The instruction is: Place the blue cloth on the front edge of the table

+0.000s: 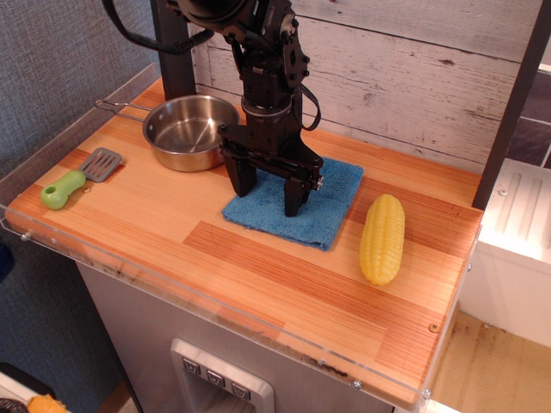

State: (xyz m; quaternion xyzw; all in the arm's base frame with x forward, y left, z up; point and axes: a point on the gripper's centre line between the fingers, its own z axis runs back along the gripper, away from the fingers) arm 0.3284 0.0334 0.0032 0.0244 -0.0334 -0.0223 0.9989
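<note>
The blue cloth (323,211) lies flat on the wooden table (258,267), near the back middle, partly hidden by the arm. My black gripper (268,200) points straight down with its jaws spread wide. Its two fingertips (294,205) rest on or just above the cloth's left half. Nothing is held between the fingers. The table's front edge with its clear acrylic rim (215,314) is well in front of the cloth.
A steel pan (185,131) stands at the back left, close to the gripper. A green-handled spatula (77,178) lies at the left edge. A yellow corn cob (382,237) lies right of the cloth. A wooden plank wall stands behind.
</note>
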